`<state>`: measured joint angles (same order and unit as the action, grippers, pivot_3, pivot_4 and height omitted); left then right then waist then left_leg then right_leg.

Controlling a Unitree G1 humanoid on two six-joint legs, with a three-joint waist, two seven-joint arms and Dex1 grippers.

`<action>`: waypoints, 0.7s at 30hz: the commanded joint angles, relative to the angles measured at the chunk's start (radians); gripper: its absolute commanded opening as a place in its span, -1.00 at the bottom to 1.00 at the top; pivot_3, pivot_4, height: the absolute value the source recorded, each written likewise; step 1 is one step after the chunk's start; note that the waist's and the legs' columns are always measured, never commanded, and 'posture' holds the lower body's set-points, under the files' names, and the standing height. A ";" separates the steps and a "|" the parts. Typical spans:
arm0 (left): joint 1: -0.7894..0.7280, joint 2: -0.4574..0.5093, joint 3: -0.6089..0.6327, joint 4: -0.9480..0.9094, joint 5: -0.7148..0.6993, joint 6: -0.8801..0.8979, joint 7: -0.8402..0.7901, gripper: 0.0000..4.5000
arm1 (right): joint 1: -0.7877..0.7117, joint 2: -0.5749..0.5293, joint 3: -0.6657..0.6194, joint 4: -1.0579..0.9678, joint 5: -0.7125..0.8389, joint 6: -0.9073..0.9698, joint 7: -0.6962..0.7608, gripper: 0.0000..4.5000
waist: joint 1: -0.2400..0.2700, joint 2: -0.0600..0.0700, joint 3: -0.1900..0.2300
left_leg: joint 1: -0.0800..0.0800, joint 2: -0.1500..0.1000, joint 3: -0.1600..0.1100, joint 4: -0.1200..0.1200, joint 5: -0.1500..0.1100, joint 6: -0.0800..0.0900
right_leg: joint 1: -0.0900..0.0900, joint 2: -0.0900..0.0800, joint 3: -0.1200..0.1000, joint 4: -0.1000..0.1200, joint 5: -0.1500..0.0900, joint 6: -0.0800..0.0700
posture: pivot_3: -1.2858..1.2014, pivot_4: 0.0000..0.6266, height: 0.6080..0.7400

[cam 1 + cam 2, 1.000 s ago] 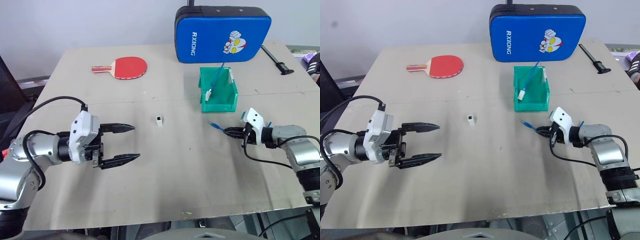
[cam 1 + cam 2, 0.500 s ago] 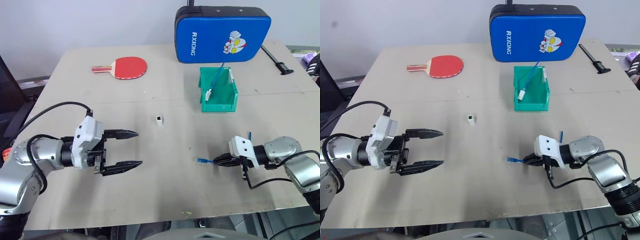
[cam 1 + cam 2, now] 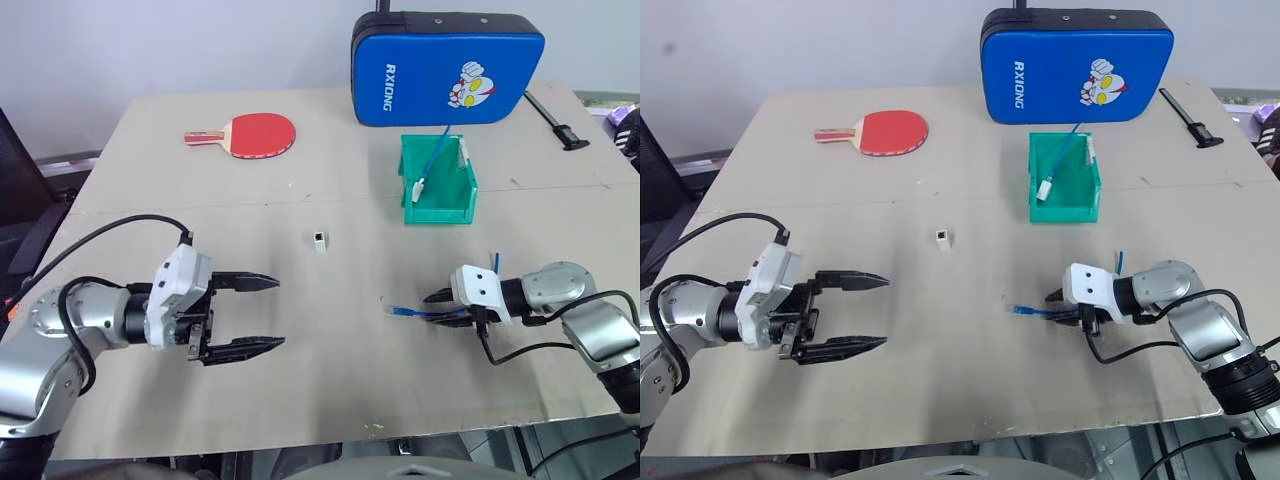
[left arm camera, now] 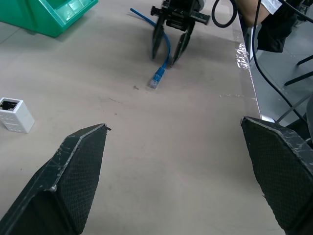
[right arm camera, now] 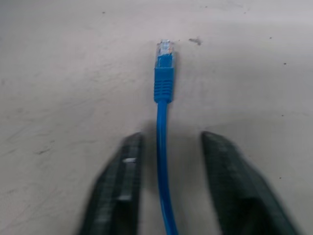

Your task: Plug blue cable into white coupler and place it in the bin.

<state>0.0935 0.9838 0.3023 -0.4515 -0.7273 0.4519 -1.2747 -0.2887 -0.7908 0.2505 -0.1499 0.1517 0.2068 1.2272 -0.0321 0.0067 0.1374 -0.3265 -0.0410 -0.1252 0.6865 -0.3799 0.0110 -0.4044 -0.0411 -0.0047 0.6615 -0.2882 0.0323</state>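
Since a second ago our right gripper (image 5: 168,191) has spread off the thin blue cable (image 5: 163,105); our left gripper (image 3: 250,313) stays spread. At twelve o'clock, the blue padded pad (image 3: 447,68) reads "RXIONG".

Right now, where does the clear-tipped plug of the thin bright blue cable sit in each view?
Left eye: blue cable's plug lies on the table, ahead of the right end effector.
Right eye: plug, same spot.
Left wrist: plug, below that end effector.
Right wrist: plug, beyond the parted fingers.
Shared landmark: the right end effector.
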 commanded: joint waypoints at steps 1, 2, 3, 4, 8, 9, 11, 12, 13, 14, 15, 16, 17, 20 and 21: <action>-0.010 -0.005 -0.022 -0.045 -0.001 -0.005 0.002 1.00 | 0.034 -0.034 -0.086 -0.065 0.064 0.020 0.001 0.62 | 0.004 0.000 0.000 | 0.000 0.000 0.000 0.000 0.000 0.000 | 0.000 0.000 0.000 0.000 0.000 0.000 | 0.03 -0.52 1.00; -0.010 -0.011 -0.039 -0.055 0.002 -0.005 0.008 1.00 | 0.052 -0.041 -0.117 -0.082 0.089 0.028 -0.003 0.83 | 0.005 0.000 0.000 | 0.000 0.000 0.000 0.000 0.000 0.000 | 0.000 0.000 0.000 0.000 0.000 0.000 | 0.03 -0.52 1.00; -0.016 -0.022 -0.062 -0.064 0.009 -0.007 0.020 1.00 | 0.076 -0.046 -0.159 -0.104 0.125 0.046 -0.009 0.98 | 0.008 0.000 0.000 | 0.000 0.000 0.000 0.000 0.000 0.000 | 0.000 0.000 0.000 0.000 0.000 0.000 | 0.03 -0.52 1.00; -0.020 -0.029 -0.077 -0.069 0.015 -0.009 0.030 1.00 | 0.093 -0.050 -0.187 -0.121 0.151 0.062 -0.014 0.98 | 0.013 0.000 0.000 | 0.000 0.000 0.000 0.000 0.000 0.000 | 0.000 0.000 0.000 -0.001 0.000 0.000 | 0.03 -0.52 1.00; -0.098 -0.092 -0.209 -0.066 0.078 -0.015 0.087 1.00 | 0.218 -0.058 -0.357 -0.210 0.294 0.158 -0.048 0.98 | 0.023 0.000 0.000 | 0.000 0.000 0.000 0.000 0.000 0.000 | 0.000 0.000 0.000 0.000 0.000 0.000 | 0.03 -0.52 1.00; -0.146 -0.125 -0.276 -0.051 0.121 -0.012 0.115 1.00 | 0.282 -0.056 -0.414 -0.243 0.343 0.189 -0.052 0.98 | 0.034 0.000 0.000 | 0.000 0.000 0.000 0.000 0.000 0.000 | 0.000 0.000 0.000 0.000 0.000 0.000 | 0.03 -0.52 1.00; -0.233 -0.191 -0.389 -0.010 0.213 -0.011 0.169 1.00 | 0.411 -0.036 -0.497 -0.294 0.371 0.152 -0.049 0.98 | 0.051 -0.001 -0.001 | 0.000 -0.001 -0.002 0.001 0.000 0.000 | 0.002 -0.001 -0.002 0.000 0.000 0.000 | 0.03 -0.52 1.00; -0.272 -0.234 -0.447 0.015 0.253 -0.026 0.179 1.00 | 0.485 -0.007 -0.540 -0.308 0.393 0.120 -0.044 0.98 | 0.051 -0.003 -0.002 | -0.001 -0.002 -0.002 0.001 0.000 0.000 | 0.002 -0.001 -0.002 0.000 0.000 0.000 | 0.03 -0.52 1.00; -0.298 -0.265 -0.491 0.037 0.280 -0.033 0.184 1.00 | 0.539 0.016 -0.566 -0.313 0.411 0.087 -0.030 0.98 | 0.051 -0.003 -0.002 | -0.001 -0.002 -0.002 0.002 0.000 0.000 | 0.002 -0.001 -0.001 0.000 0.000 0.000 | 0.03 -0.52 1.00; -0.322 -0.293 -0.533 0.063 0.315 -0.036 0.199 1.00 | 0.588 0.034 -0.587 -0.316 0.419 0.041 -0.004 0.98 | 0.050 -0.004 -0.003 | -0.001 -0.003 -0.002 0.002 0.000 0.000 | 0.003 -0.001 -0.001 0.001 0.000 0.000 | 0.03 -0.52 1.00; -0.352 -0.319 -0.583 0.094 0.369 -0.035 0.224 1.00 | 0.634 0.058 -0.613 -0.317 0.426 -0.003 0.015 0.98 | 0.047 -0.004 -0.003 | 0.000 -0.003 -0.002 0.002 0.000 0.000 | 0.003 -0.001 -0.001 0.001 0.000 0.000 | 0.03 -0.52 1.00; -0.377 -0.336 -0.631 0.122 0.441 -0.058 0.249 1.00 | 0.670 0.074 -0.636 -0.317 0.427 -0.029 0.014 0.98 | 0.040 -0.004 -0.003 | 0.000 -0.003 -0.002 0.003 0.000 0.000 | 0.003 -0.001 0.000 0.001 0.000 0.000 | 0.03 -0.52 1.00; -0.400 -0.352 -0.675 0.149 0.493 -0.081 0.256 1.00 | 0.707 0.079 -0.654 -0.320 0.428 -0.031 0.010 0.98 | 0.037 -0.004 -0.003 | 0.001 -0.004 0.000 0.003 0.000 0.000 | 0.003 -0.001 0.002 0.002 0.000 0.000 | 0.03 -0.52 1.00; -0.461 -0.409 -0.750 0.235 0.522 -0.111 0.211 1.00 | 0.784 0.086 -0.695 -0.311 0.391 -0.077 -0.004 0.98 | 0.030 -0.004 -0.003 | 0.006 -0.005 0.000 0.003 0.000 0.000 | 0.006 -0.001 0.004 0.004 0.000 0.001 | 0.03 -0.52 1.00; -0.485 -0.430 -0.770 0.267 0.541 -0.128 0.207 1.00 | 0.805 0.087 -0.707 -0.308 0.381 -0.094 -0.002 0.98 | 0.030 -0.004 -0.003 | 0.007 -0.004 0.000 0.003 0.000 0.000 | 0.007 0.000 0.006 0.004 0.000 0.001 | 0.03 -0.52 1.00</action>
<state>-0.3500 0.5819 -0.4343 -0.2231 -0.2185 0.3739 -1.0432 0.4932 -0.7060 -0.4118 -0.4360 0.5459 0.1654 1.2215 -0.0021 0.0032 0.1344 -0.3187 -0.0455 -0.1259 0.6889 -0.3799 0.0114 -0.3968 -0.0410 0.0007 0.6661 -0.2878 0.0331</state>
